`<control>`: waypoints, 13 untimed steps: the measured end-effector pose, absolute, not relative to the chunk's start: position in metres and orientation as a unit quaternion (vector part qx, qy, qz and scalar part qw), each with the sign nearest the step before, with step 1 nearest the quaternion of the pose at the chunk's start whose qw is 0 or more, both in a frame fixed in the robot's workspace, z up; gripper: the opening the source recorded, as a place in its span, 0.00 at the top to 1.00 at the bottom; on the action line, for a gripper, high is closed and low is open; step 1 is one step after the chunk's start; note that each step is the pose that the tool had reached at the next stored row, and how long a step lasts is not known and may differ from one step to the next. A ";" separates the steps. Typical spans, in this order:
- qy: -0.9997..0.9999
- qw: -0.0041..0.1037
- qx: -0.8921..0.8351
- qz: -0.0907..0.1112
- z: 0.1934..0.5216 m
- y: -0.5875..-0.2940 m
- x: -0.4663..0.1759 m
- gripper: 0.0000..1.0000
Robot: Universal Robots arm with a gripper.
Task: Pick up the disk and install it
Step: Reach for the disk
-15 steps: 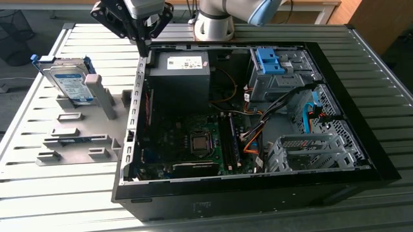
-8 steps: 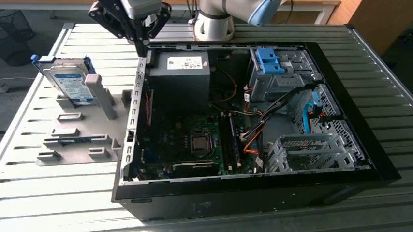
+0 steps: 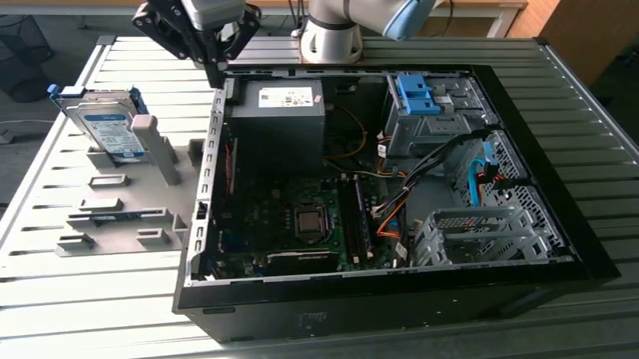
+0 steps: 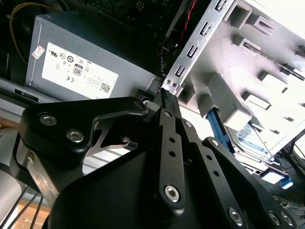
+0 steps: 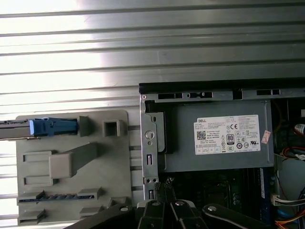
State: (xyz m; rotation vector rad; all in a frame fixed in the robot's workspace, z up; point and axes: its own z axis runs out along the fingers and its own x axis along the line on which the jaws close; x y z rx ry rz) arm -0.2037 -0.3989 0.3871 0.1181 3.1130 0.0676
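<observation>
The disk [image 3: 104,123], a silver drive with a white-and-blue label in a blue frame, stands on edge in a grey holder [image 3: 120,217] at the exterior view's left, outside the open computer case [image 3: 559,224]. In the first wrist view the disk [image 5: 51,127] appears edge-on, its blue frame showing. My gripper [image 3: 215,75] hangs over the case's left wall near the back corner, to the right of the disk and apart from it. Its fingers meet at a point with nothing between them, as the gripper [image 5: 167,185] in the first wrist view and the gripper [image 4: 167,93] in the second wrist view both show.
A grey power supply [image 3: 284,112] with a white sticker sits inside the case, just beside the gripper. A blue clip [image 3: 414,93] sits on the back bay, and a metal drive cage [image 3: 469,235] stands at the front right among cables. The ribbed metal table [image 3: 90,299] surrounds everything.
</observation>
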 end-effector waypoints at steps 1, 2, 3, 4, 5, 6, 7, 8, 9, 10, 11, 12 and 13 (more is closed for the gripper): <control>0.999 0.013 0.038 0.022 0.387 -0.399 -0.204 0.89; 0.999 0.013 0.038 0.022 0.387 -0.399 -0.205 0.89; 0.999 0.013 0.038 0.022 0.387 -0.399 -0.205 0.89; 0.999 0.013 0.038 0.022 0.387 -0.399 -0.206 0.89; 0.999 0.013 0.038 0.022 0.387 -0.399 -0.206 0.89; 0.999 0.013 0.038 0.022 0.387 -0.399 -0.207 0.89; 0.999 0.013 0.038 0.022 0.387 -0.399 -0.207 0.89; 0.999 0.013 0.038 0.022 0.387 -0.399 -0.208 0.89; 0.999 0.013 0.038 0.022 0.387 -0.399 -0.208 0.89; 0.999 0.013 0.038 0.022 0.387 -0.399 -0.209 0.89; 0.999 0.013 0.038 0.022 0.387 -0.399 -0.209 0.89; 0.999 0.013 0.038 0.022 0.387 -0.399 -0.210 0.89; 0.999 0.013 0.038 0.022 0.387 -0.399 -0.211 0.89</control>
